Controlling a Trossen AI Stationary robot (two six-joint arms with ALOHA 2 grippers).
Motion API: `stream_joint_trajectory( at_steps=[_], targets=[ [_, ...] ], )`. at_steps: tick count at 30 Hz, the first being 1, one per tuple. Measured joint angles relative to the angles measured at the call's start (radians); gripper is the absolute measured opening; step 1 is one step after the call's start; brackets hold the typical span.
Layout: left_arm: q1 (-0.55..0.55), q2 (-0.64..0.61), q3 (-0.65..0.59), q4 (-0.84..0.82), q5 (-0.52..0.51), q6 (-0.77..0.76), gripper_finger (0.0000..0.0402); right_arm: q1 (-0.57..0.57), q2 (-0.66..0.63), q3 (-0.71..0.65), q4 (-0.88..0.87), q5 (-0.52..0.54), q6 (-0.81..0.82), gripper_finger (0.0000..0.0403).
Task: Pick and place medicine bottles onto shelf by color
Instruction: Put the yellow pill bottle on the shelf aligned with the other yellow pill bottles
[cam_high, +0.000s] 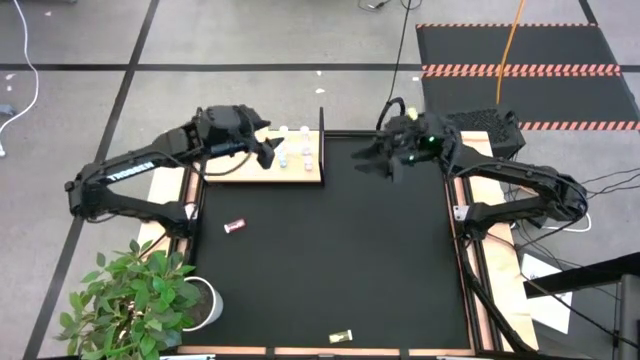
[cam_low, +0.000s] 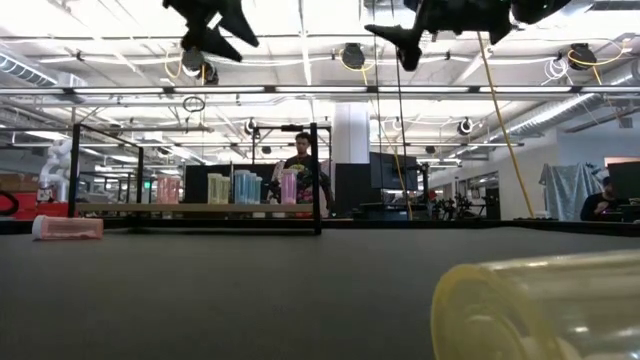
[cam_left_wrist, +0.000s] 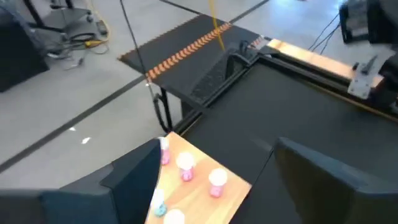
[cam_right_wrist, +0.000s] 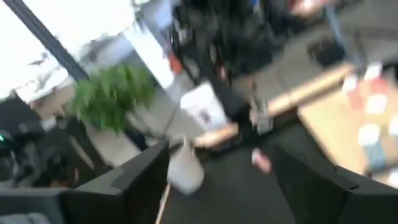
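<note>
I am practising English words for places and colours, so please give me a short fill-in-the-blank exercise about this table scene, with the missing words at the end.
1. The bottle lying alone on the black mat near the left arm is ____ in colour.
2. The olive bottle lies at the mat's edge farthest from the ____.
3. The left gripper hangs above the shelf with its fingers ____.
4. The potted ____ stands at the table corner beside the left arm.

Missing words: pink; shelf; open; plant
</note>
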Motion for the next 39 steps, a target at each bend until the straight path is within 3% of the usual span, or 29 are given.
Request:
stream_joint_trajectory(
  at_steps=[4, 8, 11, 20, 27, 34, 39],
  targets=[
    [-0.091, 0.039, 0.073, -0.227, -0.105, -0.067, 0.0279, 0.110, 0.000, 0.000, -0.218, 0.128, -0.110, 0.0241],
    [-0.212, 0.083, 0.088, -0.345, -0.051, -0.263, 0.0243, 0.267, 0.000, -0.004, -0.430, 0.421, -0.249, 0.0212],
    [-0.311, 0.115, 0.088, -0.396, -0.013, -0.334, 0.0219, 0.384, 0.000, -0.043, -0.470, 0.580, -0.225, 0.0196],
    [-0.465, 0.153, 0.088, -0.487, -0.030, -0.414, 0.0166, 0.765, 0.075, -0.070, -0.476, 0.730, 0.006, 0.0164],
    [-0.612, 0.178, 0.082, -0.472, -0.019, -0.514, 0.0152, 1.021, 0.332, 0.104, -0.502, 0.850, 0.187, 0.0159],
    [-0.821, 0.192, -0.022, -0.293, -0.081, -0.561, 0.0152, 1.141, 0.619, 0.378, -0.617, 0.883, 0.288, 0.0159],
    [-0.877, 0.213, -0.114, -0.182, -0.082, -0.560, 0.0152, 1.195, 0.757, 0.483, -0.610, 0.883, 0.165, 0.0159]
  ],
)
